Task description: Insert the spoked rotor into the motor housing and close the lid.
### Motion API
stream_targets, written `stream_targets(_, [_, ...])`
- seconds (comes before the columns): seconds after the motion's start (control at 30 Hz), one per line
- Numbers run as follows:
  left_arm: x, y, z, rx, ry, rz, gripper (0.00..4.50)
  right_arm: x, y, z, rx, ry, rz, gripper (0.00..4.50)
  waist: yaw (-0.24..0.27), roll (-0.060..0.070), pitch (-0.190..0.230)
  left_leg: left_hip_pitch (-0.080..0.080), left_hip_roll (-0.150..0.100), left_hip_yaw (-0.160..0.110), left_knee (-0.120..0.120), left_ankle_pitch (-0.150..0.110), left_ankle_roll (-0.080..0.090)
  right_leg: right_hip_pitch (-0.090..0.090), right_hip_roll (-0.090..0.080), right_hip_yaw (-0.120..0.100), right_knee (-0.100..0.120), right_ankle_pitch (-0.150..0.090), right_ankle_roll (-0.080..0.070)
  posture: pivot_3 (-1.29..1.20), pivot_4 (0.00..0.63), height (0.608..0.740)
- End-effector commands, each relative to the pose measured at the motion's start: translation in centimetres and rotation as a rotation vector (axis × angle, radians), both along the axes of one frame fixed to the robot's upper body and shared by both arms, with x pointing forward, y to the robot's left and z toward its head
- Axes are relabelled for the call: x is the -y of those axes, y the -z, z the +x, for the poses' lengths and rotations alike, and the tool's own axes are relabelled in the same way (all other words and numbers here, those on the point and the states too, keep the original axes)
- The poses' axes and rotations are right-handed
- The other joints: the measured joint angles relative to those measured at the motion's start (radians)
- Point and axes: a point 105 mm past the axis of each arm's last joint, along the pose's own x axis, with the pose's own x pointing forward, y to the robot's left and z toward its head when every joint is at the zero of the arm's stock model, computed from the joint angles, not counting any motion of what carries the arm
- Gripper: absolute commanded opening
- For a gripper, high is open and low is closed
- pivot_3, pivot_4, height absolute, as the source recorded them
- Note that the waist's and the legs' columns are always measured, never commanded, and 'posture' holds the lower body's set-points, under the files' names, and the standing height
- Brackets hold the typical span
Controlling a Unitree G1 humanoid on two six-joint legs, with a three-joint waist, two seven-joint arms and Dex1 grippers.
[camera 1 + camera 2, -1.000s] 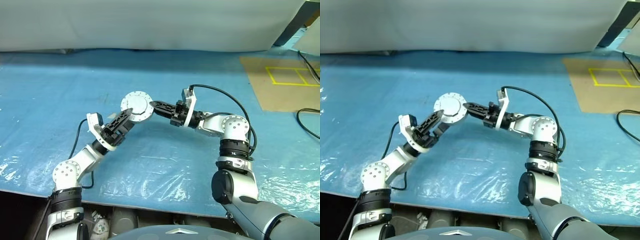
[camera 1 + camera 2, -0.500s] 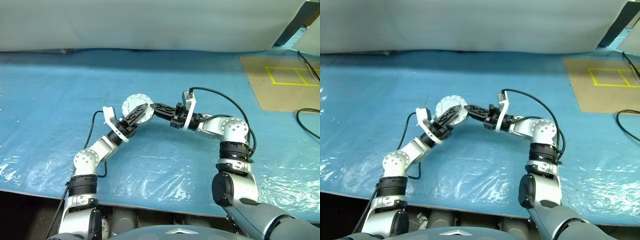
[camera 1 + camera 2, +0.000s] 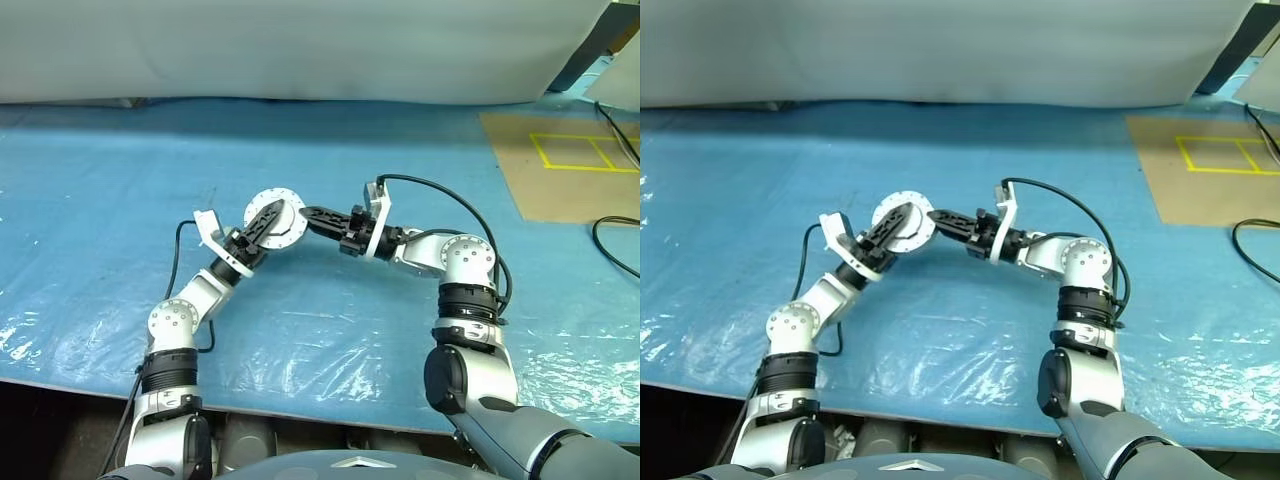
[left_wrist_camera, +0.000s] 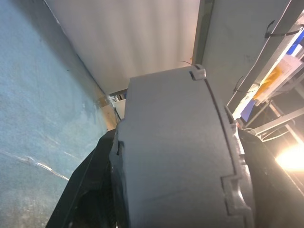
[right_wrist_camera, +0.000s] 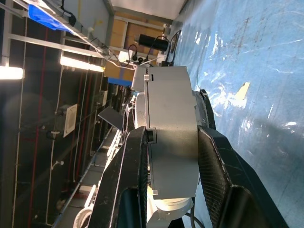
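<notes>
Above the blue desk, my right pincer pinched the motor housing at its 3 o'clock rim. It looked heavy, rigid, slick metal. My left pincer straddled it from 8 o'clock, partly spread.

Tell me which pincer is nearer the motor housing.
Neither: both touch it. The right pincer clamps the motor housing from its right; the left pincer straddles it from below-left.

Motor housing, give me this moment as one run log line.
motor housing: held above blue table | right gripper: shut on it | left gripper: fingers either side, grip unclear | lid: on
</notes>
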Motion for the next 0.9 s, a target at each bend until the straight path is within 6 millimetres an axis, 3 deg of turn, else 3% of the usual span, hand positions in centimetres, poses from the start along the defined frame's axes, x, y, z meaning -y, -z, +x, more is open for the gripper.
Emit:
stream_targets(0.03, [0.3, -1.9, -1.1, 0.076, 0.071, -0.075, 2.62, -0.2, -1.6, -0.3, 0.049, -0.018, 0.061, 1.17, 0.001, 0.0, 0.0, 0.0, 0.0, 0.0, 0.0, 0.0, 0.0, 0.0, 0.0, 0.0, 0.0, 0.0, 0.0, 0.0, 0.15, 0.74])
stream_targets(0.27, [0.9, -3.0, -2.0, 0.121, 0.12, -0.081, 2.52, -0.5, -1.3, -0.2, 0.039, -0.016, 0.054, 1.17, 0.001, 0.0, 0.0, 0.0, 0.0, 0.0, 0.0, 0.0, 0.0, 0.0, 0.0, 0.0, 0.0, 0.0, 0.0, 0.0, 0.15, 0.74])
stream_targets(0.63, [2.0, -2.4, -1.3, 0.063, 0.101, 0.001, 2.5, -0.7, 0.0, 0.5, 0.012, 0.031, -0.025, 1.17, 0.0, 0.0, 0.0, 0.0, 0.0, 0.0, 0.0, 0.0, 0.0, 0.0, 0.0, 0.0, 0.0, 0.0, 0.0, 0.0, 0.15, 0.74])
stream_targets(0.73, [1.5, -2.2, -0.7, 0.052, 0.064, 0.005, 2.5, -0.6, 0.7, 1.0, -0.002, 0.076, -0.049, 2.11, 0.0, 0.0, 0.0, 0.0, 0.0, 0.0, 0.0, 0.0, 0.0, 0.0, 0.0, 0.0, 0.0, 0.0, 0.0, 0.0, 0.15, 0.74])
stream_targets(0.9, [0.1, -3.5, 0.0, 0.077, 0.001, -0.023, 2.5, -0.6, 0.0, 0.6, -0.01, 0.033, 0.007, 3.76, 0.0, 0.0, 0.0, 0.0, 0.0, 0.0, 0.0, 0.0, 0.0, 0.0, 0.0, 0.0, 0.0, 0.0, 0.0, 0.0, 0.15, 0.74])
